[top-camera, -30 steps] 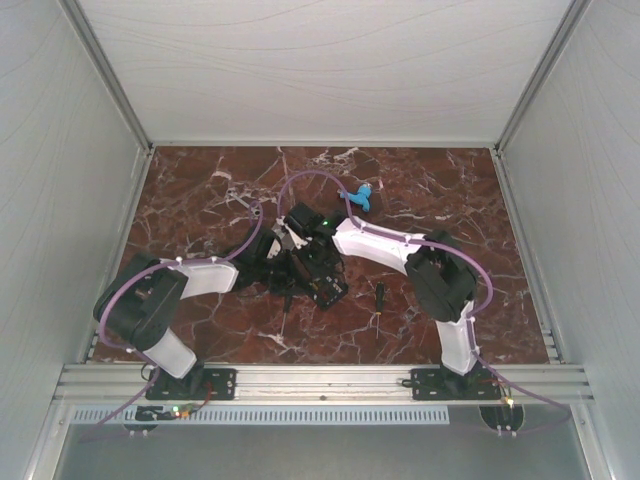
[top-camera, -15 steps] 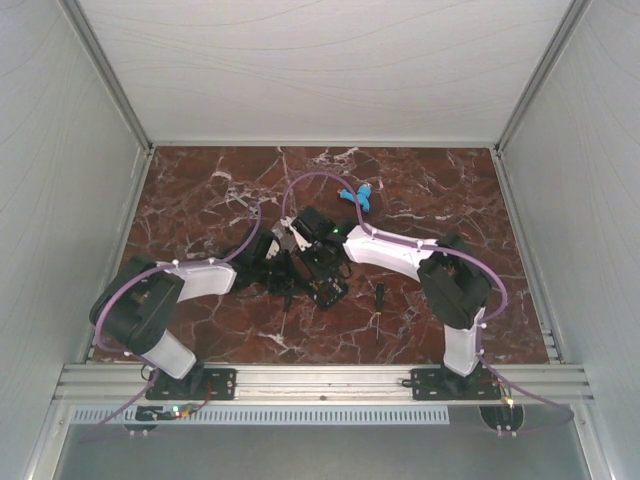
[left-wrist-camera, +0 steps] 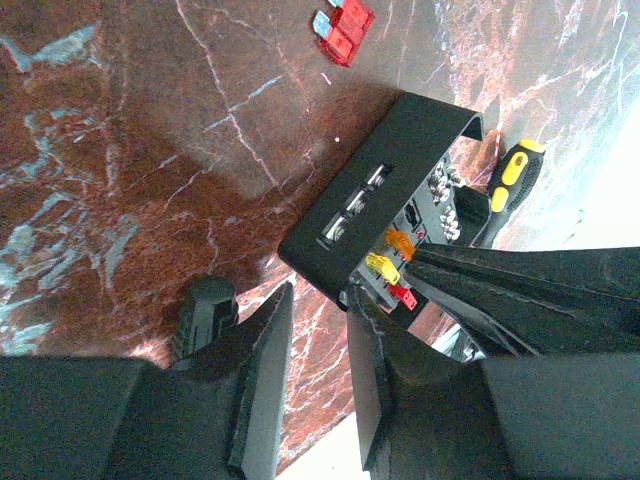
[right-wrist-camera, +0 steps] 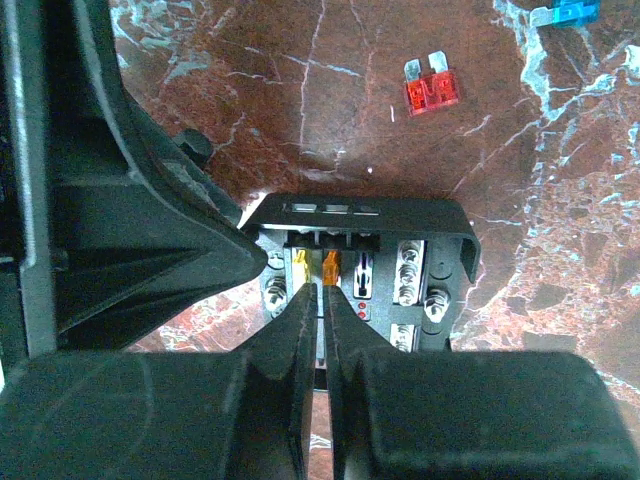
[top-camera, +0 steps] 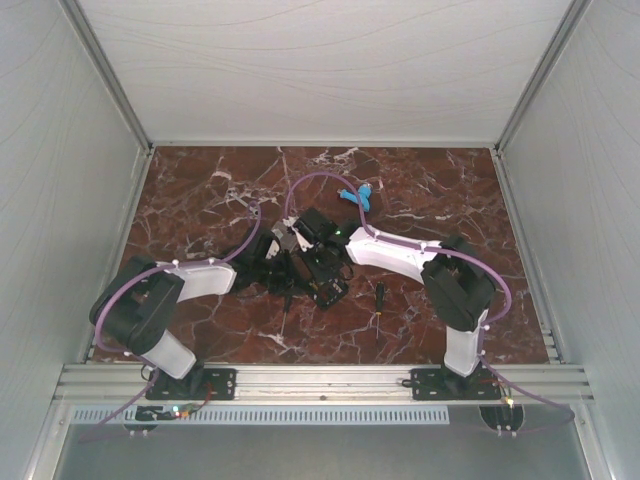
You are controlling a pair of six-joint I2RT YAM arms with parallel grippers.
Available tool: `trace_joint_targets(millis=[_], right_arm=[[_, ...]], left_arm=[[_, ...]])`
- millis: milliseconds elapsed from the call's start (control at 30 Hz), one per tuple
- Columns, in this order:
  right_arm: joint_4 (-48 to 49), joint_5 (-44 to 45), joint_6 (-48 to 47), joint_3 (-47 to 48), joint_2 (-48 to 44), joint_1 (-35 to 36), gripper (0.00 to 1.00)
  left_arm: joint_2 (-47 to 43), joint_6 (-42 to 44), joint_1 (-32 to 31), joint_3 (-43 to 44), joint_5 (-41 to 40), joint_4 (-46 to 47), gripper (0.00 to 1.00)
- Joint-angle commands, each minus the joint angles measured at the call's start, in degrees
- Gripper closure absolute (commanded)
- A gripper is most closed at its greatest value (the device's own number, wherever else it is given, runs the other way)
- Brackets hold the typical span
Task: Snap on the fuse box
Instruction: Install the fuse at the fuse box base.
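Jaws of the right gripper [right-wrist-camera: 320, 297] are pressed together, just a hairline slit between them and nothing caught there that I can make out. The tips are down over the fuse box [right-wrist-camera: 365, 214], right by the yellow fuse [right-wrist-camera: 299, 264] and the orange fuse [right-wrist-camera: 331, 265] in its rows. The left gripper [left-wrist-camera: 320, 293] comes in from the other side with its jaws a little apart, bare marble showing through the gap, and one fingertip [left-wrist-camera: 357, 300] right at the corner of the box. The box itself sits uncovered near the middle of the worktop [top-camera: 200, 200], a shade toward the near edge, with screw terminals and coloured fuses in plain sight. Moving outward, a loose red fuse [right-wrist-camera: 432, 93] lies flat on the marble just beyond the box, and a blue fuse [right-wrist-camera: 566, 12] sits farther off. A screwdriver [top-camera: 379, 298] with a yellow-and-black handle rests just right of the box. Well apart, toward the far edge, there is a blue plastic piece [top-camera: 358, 195].
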Motion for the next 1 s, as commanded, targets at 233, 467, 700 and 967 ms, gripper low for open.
trace_joint_targets(millis=[233, 467, 700, 967], right_arm=[[0.5, 0.1, 2.0, -1.3, -1.4, -1.2, 0.97], [-2.4, 0.4, 2.1, -0.7, 2.4, -1.2, 1.00], [-5.4, 0.5, 1.3, -2.0, 7.3, -0.7, 1.00], [-5.6, -1.5, 1.2, -5.8, 13.1, -0.3, 1.00]], left_arm=[[-0.2, 0.5, -0.1, 0.8, -0.2, 0.7, 0.71], [0.0, 0.5, -0.1, 0.7, -0.2, 0.8, 0.71], [0.5, 0.5, -0.1, 0.7, 0.0, 1.0, 0.72], [0.1, 0.4, -0.1, 0.5, -0.2, 1.0, 0.72]])
